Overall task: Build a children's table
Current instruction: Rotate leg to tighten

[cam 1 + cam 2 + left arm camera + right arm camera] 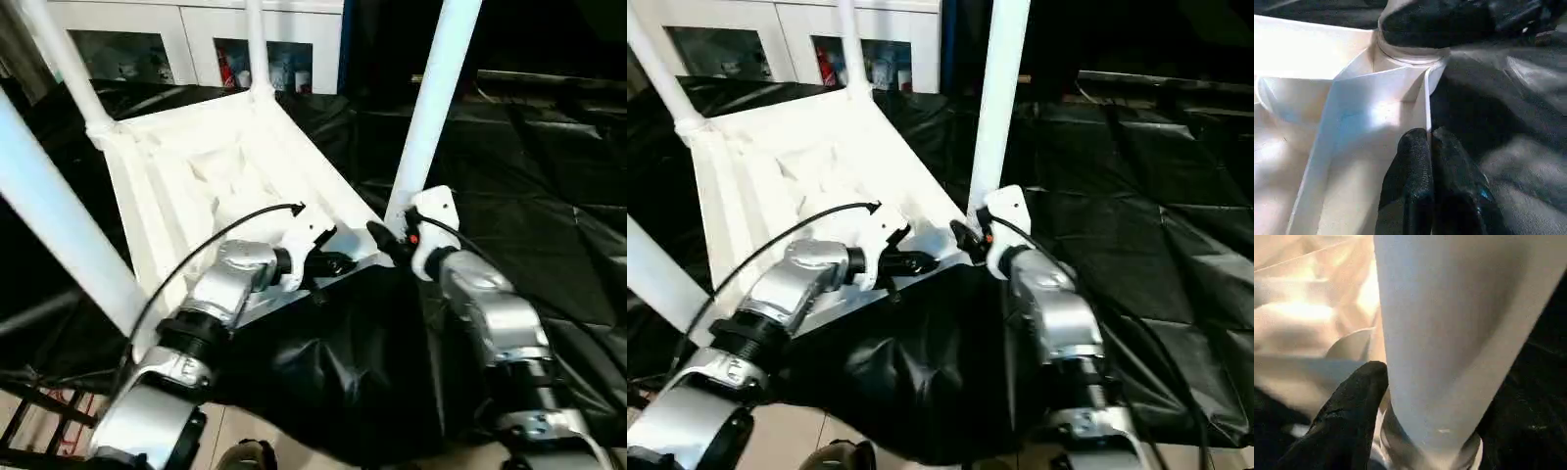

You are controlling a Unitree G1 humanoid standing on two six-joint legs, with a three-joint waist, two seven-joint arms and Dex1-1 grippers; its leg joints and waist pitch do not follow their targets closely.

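Note:
The white tabletop (225,166) lies upside down on the black cloth, ribbed underside up, with legs standing up from its corner sockets. My left gripper (328,262) is at the tabletop's near edge. In the left wrist view its fingertips (1410,166) are shut on the thin rim wall just short of the corner socket (1410,58). At the foot of the near right leg (436,98) sits my right gripper (397,235). One black finger (1347,421) presses against that leg (1449,333); the other finger is hidden behind the leg.
The black-draped work table (529,196) stretches away to the right, and its cloth hangs over the near edge (333,382). A thick near left leg (49,225) rises close to my left arm. White cabinets (196,29) stand behind. A red frame (49,431) is on the floor at lower left.

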